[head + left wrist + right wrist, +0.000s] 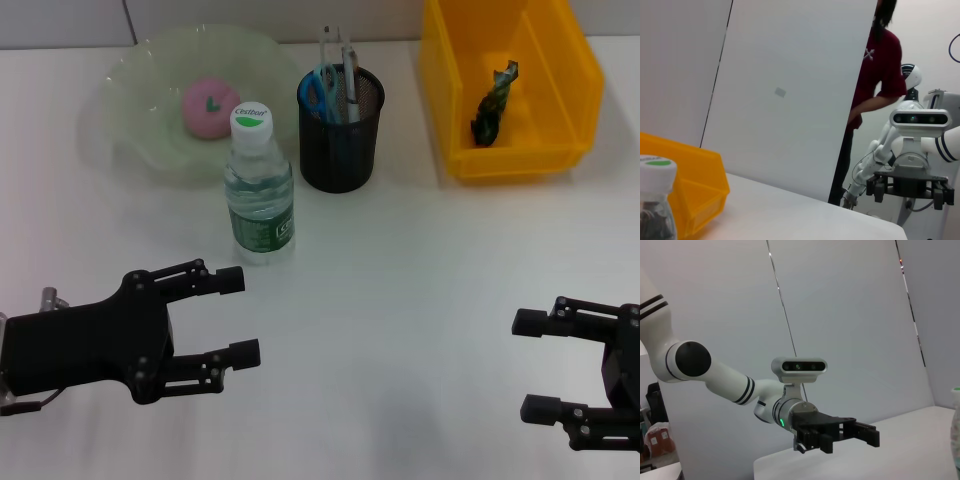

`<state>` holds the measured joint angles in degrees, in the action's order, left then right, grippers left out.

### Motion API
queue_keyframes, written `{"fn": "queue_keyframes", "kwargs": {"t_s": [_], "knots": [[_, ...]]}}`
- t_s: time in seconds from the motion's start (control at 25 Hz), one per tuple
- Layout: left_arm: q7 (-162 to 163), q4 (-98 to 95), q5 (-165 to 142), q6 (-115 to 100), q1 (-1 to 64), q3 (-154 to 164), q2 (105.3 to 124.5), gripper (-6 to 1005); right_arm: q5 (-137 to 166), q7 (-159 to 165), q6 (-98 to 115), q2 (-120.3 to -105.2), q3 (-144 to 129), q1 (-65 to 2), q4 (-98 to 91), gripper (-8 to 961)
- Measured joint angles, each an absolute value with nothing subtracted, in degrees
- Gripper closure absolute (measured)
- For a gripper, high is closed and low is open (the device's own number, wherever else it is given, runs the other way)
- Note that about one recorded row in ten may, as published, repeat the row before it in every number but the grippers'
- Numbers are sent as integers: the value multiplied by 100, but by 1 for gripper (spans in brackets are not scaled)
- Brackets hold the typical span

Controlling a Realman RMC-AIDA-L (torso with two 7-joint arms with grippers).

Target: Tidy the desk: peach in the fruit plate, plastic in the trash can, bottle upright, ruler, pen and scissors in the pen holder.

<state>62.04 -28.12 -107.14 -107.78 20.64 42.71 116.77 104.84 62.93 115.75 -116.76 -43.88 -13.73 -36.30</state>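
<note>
With both the left pincer point(236, 318) and right pincer point(533, 365) released and empty, we judge the upright bottle point(259, 190) slippery, best gripped mid-body.

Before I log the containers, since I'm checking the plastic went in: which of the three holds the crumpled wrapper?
The yellow bin at the far right; the wrapper lies inside. The fruit plate holds the peach, the pen holder tools.

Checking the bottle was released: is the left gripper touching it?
Apart. The head view shows bare table between the open left gripper and the upright bottle.
</note>
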Motion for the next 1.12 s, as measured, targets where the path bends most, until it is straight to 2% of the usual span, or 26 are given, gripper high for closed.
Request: {"fn": "queue_keyframes", "kwargs": {"t_s": [1.12], "knots": [[6302,-2822,-10667,-11072,2178,4122,11717,199,10486,6531,11738,-11672,-4385,-1476,-3674,201]]}}
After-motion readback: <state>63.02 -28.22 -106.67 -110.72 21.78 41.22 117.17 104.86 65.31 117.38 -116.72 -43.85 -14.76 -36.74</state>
